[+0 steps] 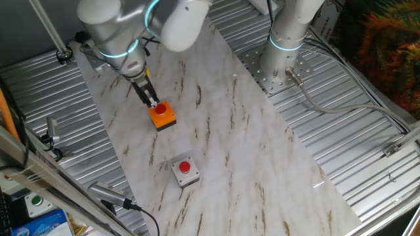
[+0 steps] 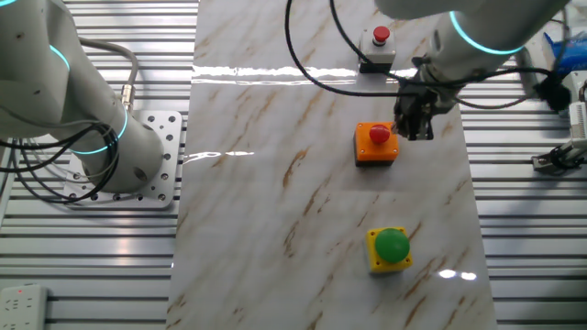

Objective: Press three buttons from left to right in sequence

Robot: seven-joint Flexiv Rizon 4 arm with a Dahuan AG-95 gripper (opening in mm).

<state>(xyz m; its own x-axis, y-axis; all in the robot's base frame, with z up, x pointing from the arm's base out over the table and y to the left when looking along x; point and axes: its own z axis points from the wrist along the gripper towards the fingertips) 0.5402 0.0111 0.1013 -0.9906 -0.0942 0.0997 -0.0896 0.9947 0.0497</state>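
Note:
The orange box with a red button (image 1: 161, 115) sits on the marble board, also in the other fixed view (image 2: 377, 144). The light-grey box with a red button (image 1: 185, 170) lies nearer the front, and shows at the far end in the other fixed view (image 2: 378, 41). The yellow box with a green button (image 2: 390, 247) shows only in the other fixed view; my arm hides it in the first. My gripper (image 1: 153, 102) points down with its fingers together and its tips at the orange box's red button, also seen from the other side (image 2: 410, 128).
The marble board (image 1: 223, 131) lies on a ribbed metal table. A second arm's base (image 1: 283, 52) stands at the back. A white box with a green button (image 1: 36, 203) sits by blue packaging at the front left. A cable (image 1: 141, 213) runs near the board's front edge.

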